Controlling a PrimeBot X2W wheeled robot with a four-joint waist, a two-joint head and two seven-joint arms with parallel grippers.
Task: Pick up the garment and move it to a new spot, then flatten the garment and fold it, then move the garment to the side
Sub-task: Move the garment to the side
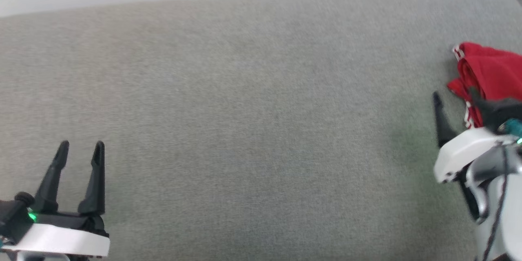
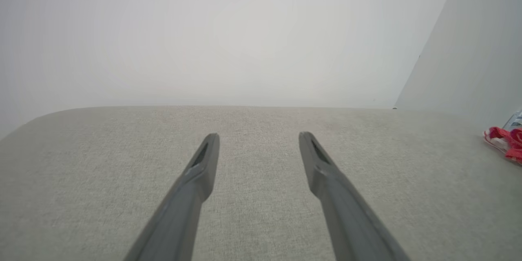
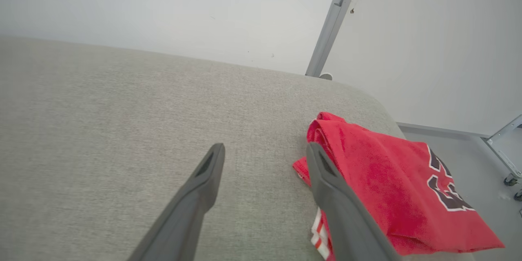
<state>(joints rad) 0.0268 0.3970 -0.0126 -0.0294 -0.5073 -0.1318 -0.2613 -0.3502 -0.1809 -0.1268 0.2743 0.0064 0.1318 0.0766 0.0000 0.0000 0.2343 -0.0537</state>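
The garment (image 1: 493,69) is a red jersey lying bunched and folded at the right edge of the grey padded surface (image 1: 253,102). Dark white-outlined lettering and striped trim show on the garment (image 3: 387,175) in the right wrist view. My right gripper (image 1: 454,94) stands open at the garment's left edge. One of its fingers (image 3: 338,204) lies over the red cloth, the other over bare surface, and the right gripper (image 3: 265,147) holds nothing. My left gripper (image 1: 81,147) stands open and empty at the lower left, far from the garment (image 2: 505,142). The left gripper (image 2: 259,136) points across bare surface.
The padded surface ends in a rounded corner (image 3: 367,94) just beyond the garment, with grey floor (image 3: 456,147) below. A metal post (image 3: 332,20) rises against the white wall behind. A wheeled frame (image 3: 507,138) stands on the floor at the far right.
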